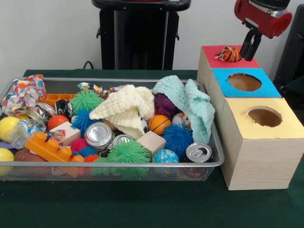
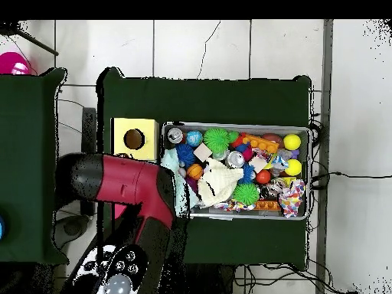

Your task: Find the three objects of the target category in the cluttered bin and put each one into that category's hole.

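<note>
Tiger-striped plush (image 1: pixel 229 54) lies on the red-surround hole (image 1: pixel 216 51) atop the wooden box, not yet dropped through. Just beside it hangs the tool (image 1: pixel 250 46), apparently released; whether its grip is parted I cannot tell. Next, likely, nudge it in, then search the wire bin (image 1: pixel 142 164) again.

Red hole (image 1: pixel 229 56) under tiger plush (image 1: pixel 230 54)

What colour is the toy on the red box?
Orange with black stripes, like a tiger; the front view shows it best.
</note>
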`<move>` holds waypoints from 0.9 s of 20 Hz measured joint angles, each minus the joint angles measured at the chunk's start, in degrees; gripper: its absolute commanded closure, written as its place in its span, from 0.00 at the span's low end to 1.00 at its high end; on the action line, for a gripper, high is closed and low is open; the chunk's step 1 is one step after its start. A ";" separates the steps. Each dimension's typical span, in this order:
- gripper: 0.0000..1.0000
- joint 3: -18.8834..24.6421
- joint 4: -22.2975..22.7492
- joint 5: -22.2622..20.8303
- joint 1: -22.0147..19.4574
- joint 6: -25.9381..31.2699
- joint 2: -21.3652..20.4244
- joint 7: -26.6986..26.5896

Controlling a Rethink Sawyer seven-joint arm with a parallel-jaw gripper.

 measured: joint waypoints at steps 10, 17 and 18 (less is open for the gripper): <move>1.00 0.55 3.31 1.27 -0.04 -2.68 -0.62 0.00; 1.00 1.25 8.78 1.99 -0.12 -9.08 -1.92 0.00; 1.00 1.32 9.29 1.99 -0.12 -9.21 -2.13 0.00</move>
